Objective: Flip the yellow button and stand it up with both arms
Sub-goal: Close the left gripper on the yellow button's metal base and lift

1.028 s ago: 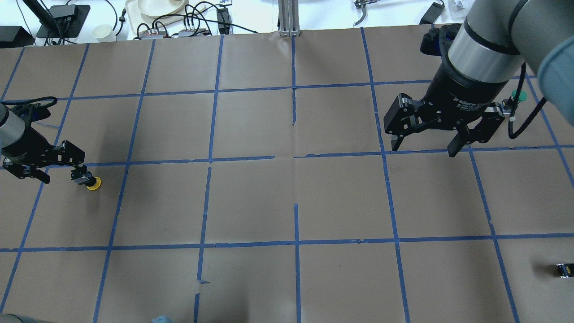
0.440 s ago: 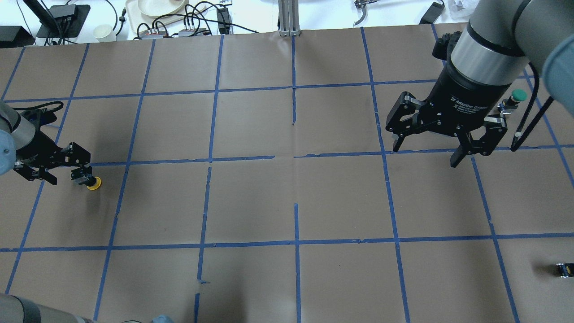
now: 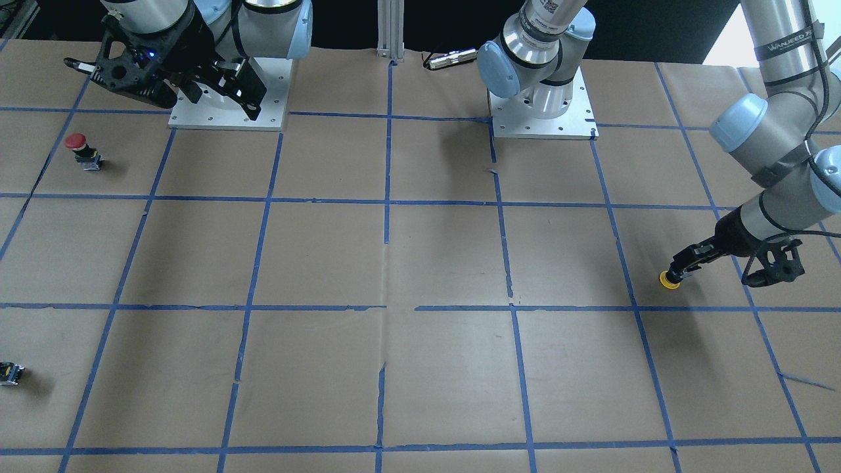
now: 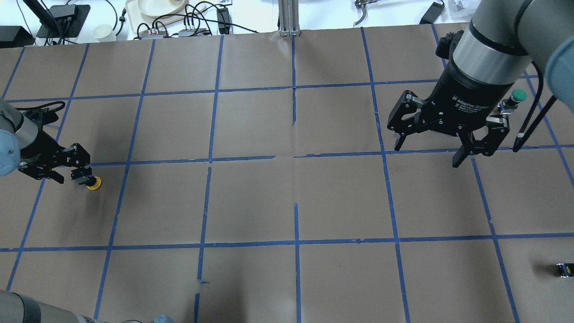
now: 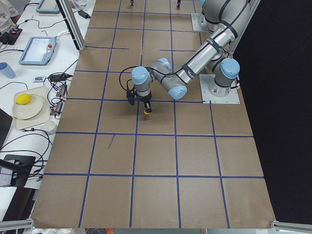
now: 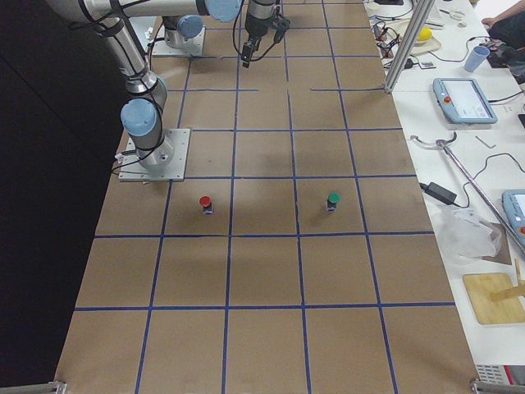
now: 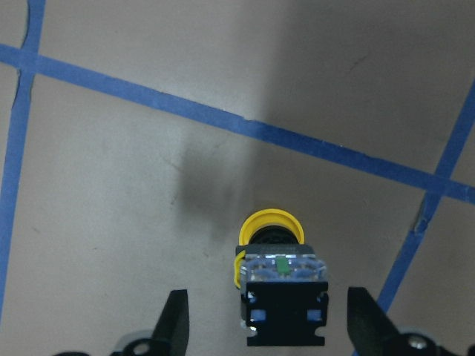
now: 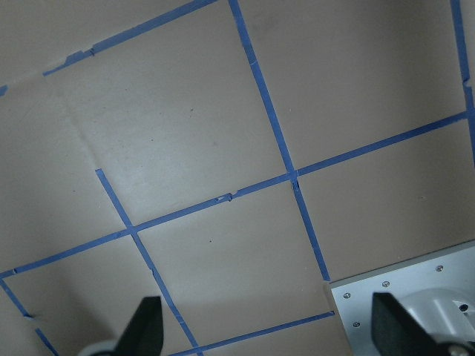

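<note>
The yellow button (image 4: 92,182) lies on its side at the table's far left, its cap pointing away from my left gripper. It also shows in the front-facing view (image 3: 669,280) and in the left wrist view (image 7: 282,285). My left gripper (image 4: 67,177) is open and low over it. In the left wrist view its fingers (image 7: 175,326) stand on either side of the boxy base with a gap on each side. My right gripper (image 4: 426,156) is open and empty, high above the right side of the table, far from the button.
A green-capped button (image 4: 515,97) stands at the right behind my right gripper. A red-capped button (image 3: 77,148) stands near the right arm's base plate (image 3: 272,118). Its dark base shows at the top view's right edge.
My left gripper has come down and closed in around the yellow button's base, still open. My right arm has barely moved. The yellow button has not moved.
</note>
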Tool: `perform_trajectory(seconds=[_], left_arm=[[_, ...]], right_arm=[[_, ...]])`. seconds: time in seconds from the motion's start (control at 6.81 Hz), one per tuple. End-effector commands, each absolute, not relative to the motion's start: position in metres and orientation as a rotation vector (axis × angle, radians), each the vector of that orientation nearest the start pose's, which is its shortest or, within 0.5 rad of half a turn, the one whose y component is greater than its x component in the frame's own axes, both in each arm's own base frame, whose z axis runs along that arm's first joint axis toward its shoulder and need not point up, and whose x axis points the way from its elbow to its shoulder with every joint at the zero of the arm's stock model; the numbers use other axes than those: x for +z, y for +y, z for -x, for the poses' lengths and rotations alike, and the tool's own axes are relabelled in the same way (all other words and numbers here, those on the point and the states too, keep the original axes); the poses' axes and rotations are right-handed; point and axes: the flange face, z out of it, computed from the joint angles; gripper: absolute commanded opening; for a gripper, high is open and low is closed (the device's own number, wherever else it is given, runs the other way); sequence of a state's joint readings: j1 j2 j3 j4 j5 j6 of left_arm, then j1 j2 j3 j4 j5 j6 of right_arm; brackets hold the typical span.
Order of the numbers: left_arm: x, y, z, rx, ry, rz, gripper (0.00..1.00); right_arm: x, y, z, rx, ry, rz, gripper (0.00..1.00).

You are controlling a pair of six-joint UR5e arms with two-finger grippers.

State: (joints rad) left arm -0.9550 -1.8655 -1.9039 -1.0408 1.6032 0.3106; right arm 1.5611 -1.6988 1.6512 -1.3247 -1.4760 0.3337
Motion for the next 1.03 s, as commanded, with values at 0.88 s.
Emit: perform_trajectory(seconds=[0.88], left_arm=[[0.315, -0.53, -0.022, -0.179, 3.684, -0.005, 0.05]], right_arm=[[0.494, -0.463, -0.177, 0.329, 2.444, -1.038, 1.0]])
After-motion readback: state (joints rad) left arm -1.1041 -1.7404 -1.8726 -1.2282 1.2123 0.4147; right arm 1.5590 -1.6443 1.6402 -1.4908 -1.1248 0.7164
